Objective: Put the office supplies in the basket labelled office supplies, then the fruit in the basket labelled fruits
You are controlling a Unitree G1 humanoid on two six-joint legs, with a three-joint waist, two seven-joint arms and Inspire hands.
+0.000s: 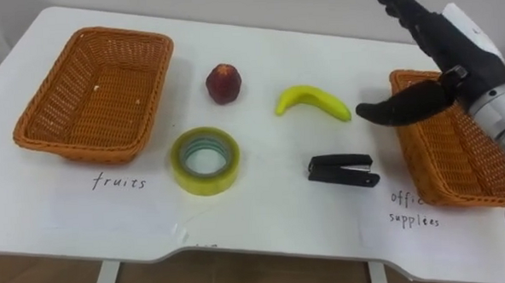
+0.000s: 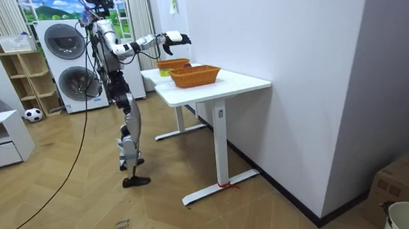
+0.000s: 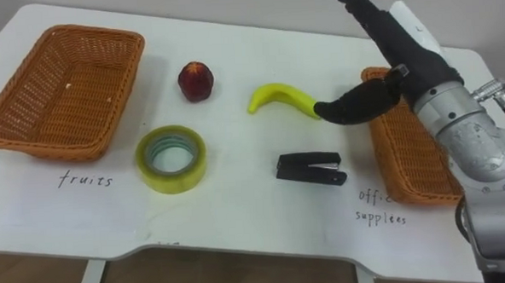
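Note:
A red apple (image 1: 223,83), a yellow banana (image 1: 312,101), a roll of yellow-green tape (image 1: 205,160) and a black stapler (image 1: 342,170) lie on the white table (image 1: 264,218) between two wicker baskets. The left basket (image 1: 97,91), labelled fruits, holds nothing. The right basket (image 1: 446,141) is labelled office supplies. My right hand (image 1: 428,44) hovers open above the right basket's far-left corner, fingers straight and thumb pointing toward the banana, holding nothing. In the room view I stand at the table's front side with this arm stretched out over it.
The table's front edge runs close below the tape and stapler. In the room view a washing machine (image 2: 66,63) and shelves stand behind me, and a wall runs along the table's far side.

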